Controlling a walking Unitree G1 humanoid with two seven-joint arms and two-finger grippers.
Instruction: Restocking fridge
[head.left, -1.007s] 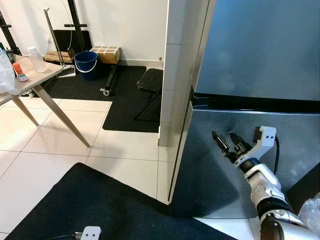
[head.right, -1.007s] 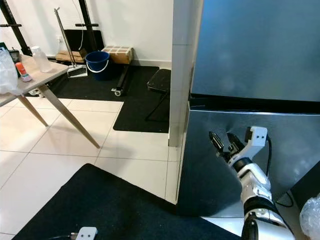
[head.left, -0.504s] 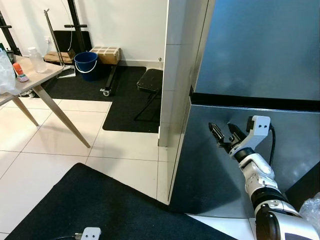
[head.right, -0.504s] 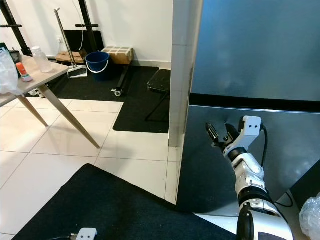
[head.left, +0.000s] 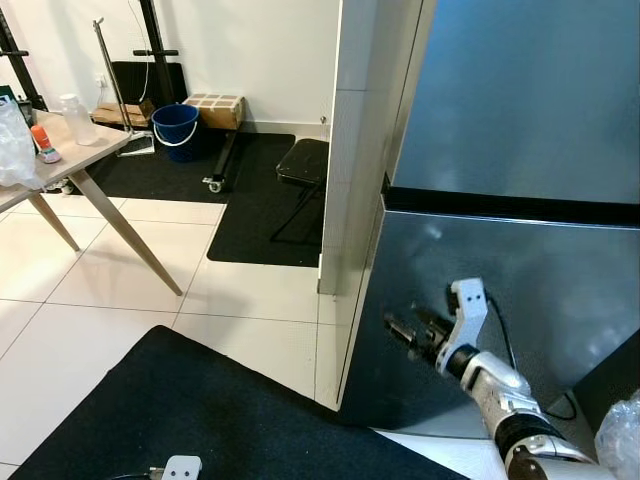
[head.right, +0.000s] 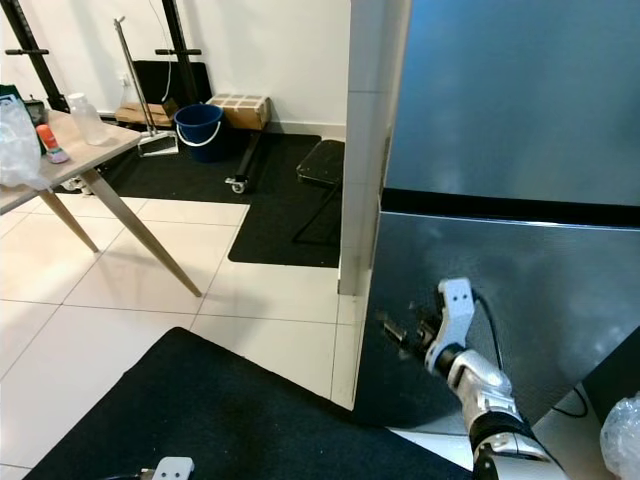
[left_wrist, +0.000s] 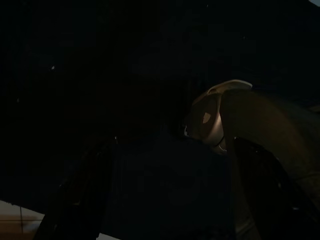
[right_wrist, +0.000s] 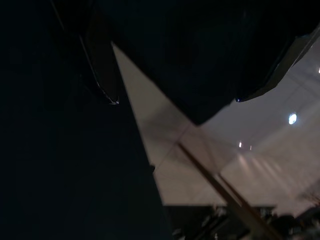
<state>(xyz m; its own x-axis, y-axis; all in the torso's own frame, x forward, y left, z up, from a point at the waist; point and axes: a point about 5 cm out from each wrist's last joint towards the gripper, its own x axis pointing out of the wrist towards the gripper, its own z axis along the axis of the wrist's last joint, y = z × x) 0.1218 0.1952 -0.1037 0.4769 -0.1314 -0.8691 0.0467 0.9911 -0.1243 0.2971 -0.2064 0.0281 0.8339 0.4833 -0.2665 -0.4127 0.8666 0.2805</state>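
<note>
While the steel fridge (head.left: 520, 150) stands closed, right gripper (head.left: 400, 328) jaws gape empty.

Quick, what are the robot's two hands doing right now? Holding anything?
Right hand: open and empty, its fingers spread in front of the lower fridge door, near the door's left edge.
Left hand: too dark to tell.
</note>
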